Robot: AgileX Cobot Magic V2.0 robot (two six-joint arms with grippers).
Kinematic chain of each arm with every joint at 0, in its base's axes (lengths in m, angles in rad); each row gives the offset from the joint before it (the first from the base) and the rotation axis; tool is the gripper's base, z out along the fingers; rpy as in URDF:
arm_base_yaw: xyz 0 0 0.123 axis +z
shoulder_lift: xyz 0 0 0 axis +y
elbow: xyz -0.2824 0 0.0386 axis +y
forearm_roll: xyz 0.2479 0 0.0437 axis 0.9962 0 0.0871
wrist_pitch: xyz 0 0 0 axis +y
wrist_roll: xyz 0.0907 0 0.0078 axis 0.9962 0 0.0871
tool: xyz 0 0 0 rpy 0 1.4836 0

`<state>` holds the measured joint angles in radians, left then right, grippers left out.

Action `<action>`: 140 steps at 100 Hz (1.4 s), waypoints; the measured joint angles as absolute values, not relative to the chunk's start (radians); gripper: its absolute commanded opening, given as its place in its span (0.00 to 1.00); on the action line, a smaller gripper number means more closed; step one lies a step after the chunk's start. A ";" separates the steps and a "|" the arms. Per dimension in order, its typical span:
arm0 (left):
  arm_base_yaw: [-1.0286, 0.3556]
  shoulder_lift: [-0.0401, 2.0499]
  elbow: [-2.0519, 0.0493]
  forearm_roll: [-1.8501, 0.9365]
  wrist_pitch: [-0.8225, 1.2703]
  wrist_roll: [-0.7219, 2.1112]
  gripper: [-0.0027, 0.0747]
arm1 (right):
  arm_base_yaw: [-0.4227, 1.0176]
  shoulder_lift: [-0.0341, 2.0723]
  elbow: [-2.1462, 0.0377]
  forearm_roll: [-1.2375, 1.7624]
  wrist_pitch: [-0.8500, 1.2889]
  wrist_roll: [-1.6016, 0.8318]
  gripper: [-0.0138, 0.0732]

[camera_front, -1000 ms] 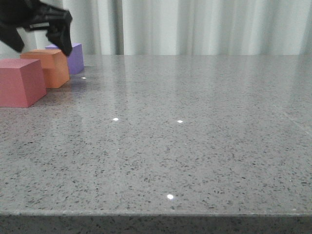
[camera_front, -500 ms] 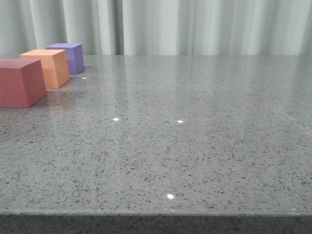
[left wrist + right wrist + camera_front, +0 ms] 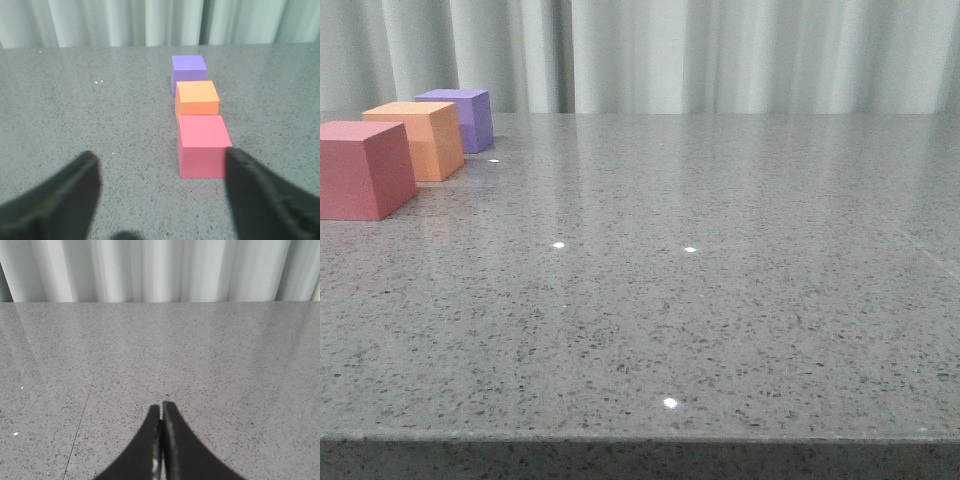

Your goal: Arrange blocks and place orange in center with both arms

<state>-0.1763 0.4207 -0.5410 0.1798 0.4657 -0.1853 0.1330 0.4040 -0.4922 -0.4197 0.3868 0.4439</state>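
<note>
Three cubes stand in a row at the table's far left, seen in the front view: pinkish-red cube (image 3: 362, 168) nearest, orange cube (image 3: 418, 138) in the middle, purple cube (image 3: 462, 118) farthest. The left wrist view shows the same row: red (image 3: 202, 145), orange (image 3: 197, 99), purple (image 3: 188, 70). My left gripper (image 3: 161, 159) is open and empty, hanging short of the red cube, one finger (image 3: 252, 185) close beside it. My right gripper (image 3: 161, 407) is shut and empty over bare table. Neither gripper shows in the front view.
The grey speckled tabletop (image 3: 700, 270) stretches right of the cubes. Pale curtains (image 3: 720, 50) hang behind the table's far edge. The table's front edge (image 3: 640, 437) runs across the bottom of the front view.
Earlier my left gripper hovered over the orange cube in the front view. It has since left that view. The cubes have not moved.
</note>
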 measured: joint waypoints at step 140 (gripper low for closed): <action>-0.049 -0.002 -0.016 0.119 0.081 -0.188 0.01 | 0.133 0.404 -0.492 -0.420 0.387 0.444 0.08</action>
<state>-0.0490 -0.0016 -0.0164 0.1186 0.0814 -0.1877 0.1330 0.4040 -0.4922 -0.4197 0.3868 0.4439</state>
